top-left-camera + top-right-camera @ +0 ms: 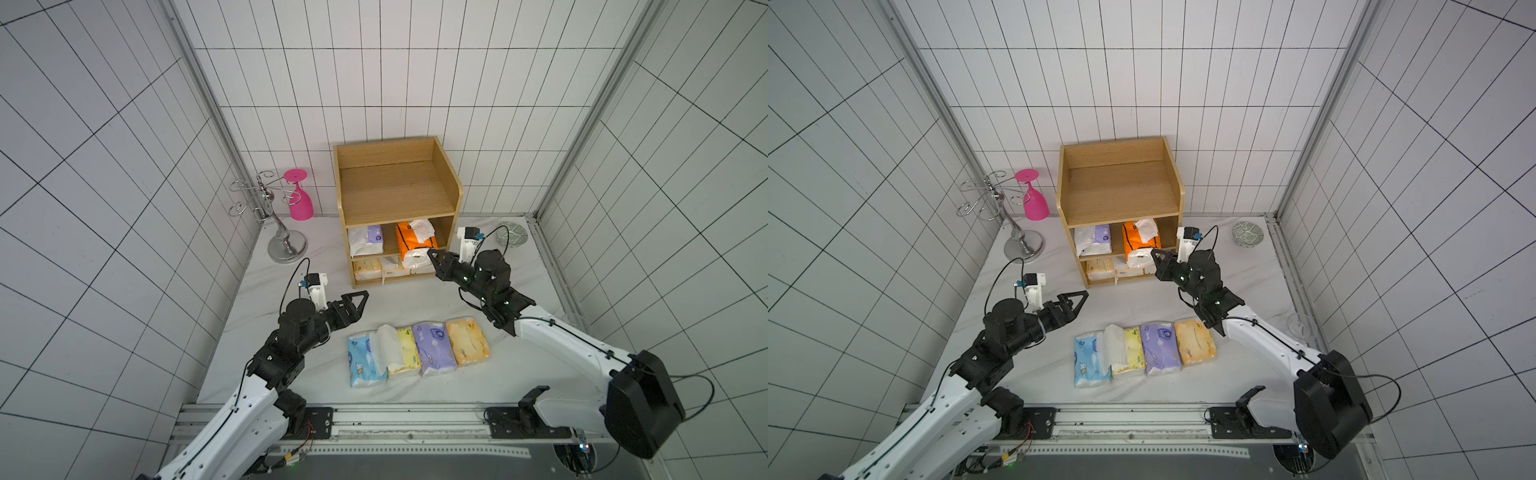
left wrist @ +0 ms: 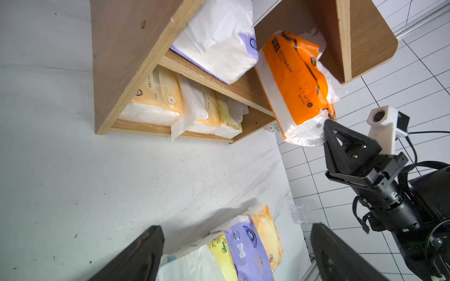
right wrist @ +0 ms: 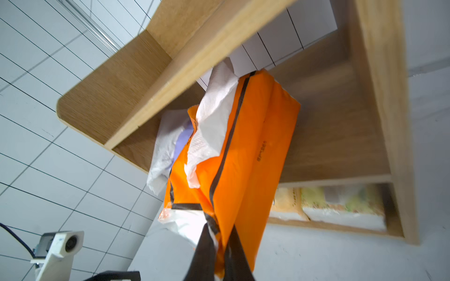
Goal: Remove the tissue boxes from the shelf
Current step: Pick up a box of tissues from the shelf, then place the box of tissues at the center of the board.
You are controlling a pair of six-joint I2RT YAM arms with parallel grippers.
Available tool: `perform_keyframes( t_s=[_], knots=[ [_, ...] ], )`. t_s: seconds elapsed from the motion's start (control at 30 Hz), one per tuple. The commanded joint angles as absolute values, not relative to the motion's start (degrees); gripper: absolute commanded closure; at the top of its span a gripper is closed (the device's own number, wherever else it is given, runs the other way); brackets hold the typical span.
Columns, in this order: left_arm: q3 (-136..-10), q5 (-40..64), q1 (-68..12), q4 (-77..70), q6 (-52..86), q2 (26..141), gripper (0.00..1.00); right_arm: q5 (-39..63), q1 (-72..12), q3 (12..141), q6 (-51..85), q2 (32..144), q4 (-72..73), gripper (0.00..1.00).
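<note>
1. One shelf (image 1: 399, 187) stands at the middle of the worktop's (image 1: 291, 332) back edge, with its top tier bare.
2. There are nine tissue packs. Four lie in a row toward the worktop's front edge: light blue pack (image 1: 361, 359), yellow pack (image 1: 407, 349), purple pack (image 1: 436, 347) and pale orange pack (image 1: 467, 340).
3. The middle tier holds two: a purple-and-white pack (image 1: 368, 241) and the orange pack (image 1: 409, 245), which is tilted with its front end past the tier's lip.
4. The bottom tier holds three, counted best in the left wrist view: two pale orange ones (image 2: 155, 97) (image 2: 202, 109) and a yellow one (image 2: 229, 116).
5. There are two grippers. The right gripper (image 1: 432, 254) is pinched on the orange pack's front end, and the right wrist view shows its jaws tight on the wrapper. The left gripper (image 1: 362, 306) is spread wide and holds nothing, above the worktop near the row's left end.
6. A wire rack (image 1: 266, 208) and a pink cup (image 1: 300, 199) stand at the back left corner, and a patterned bowl (image 1: 512, 235) at the back right corner.
7. A clear glass (image 1: 1300, 326) at the right edge shows in a top view.
</note>
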State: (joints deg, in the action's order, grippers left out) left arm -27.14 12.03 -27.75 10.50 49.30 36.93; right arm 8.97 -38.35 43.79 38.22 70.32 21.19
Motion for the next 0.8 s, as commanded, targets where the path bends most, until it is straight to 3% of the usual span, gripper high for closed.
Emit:
perform_keyframes(
  t_s=[0.0,0.4,0.77],
  knots=[
    [-27.59,9.59,-31.34,9.96,50.66,37.54,0.02,7.16,-38.93,38.63,35.86,65.16,15.24,1.0],
    [-27.19,2.25,-39.27,8.25,51.84,39.99,0.02,5.71,-39.33,24.09,34.72,48.63,6.37,1.0],
    [-27.48,1.31,-40.61,8.59,51.44,40.34,0.02,6.8,-39.29,22.58,34.98,57.02,13.77,1.0]
  ],
)
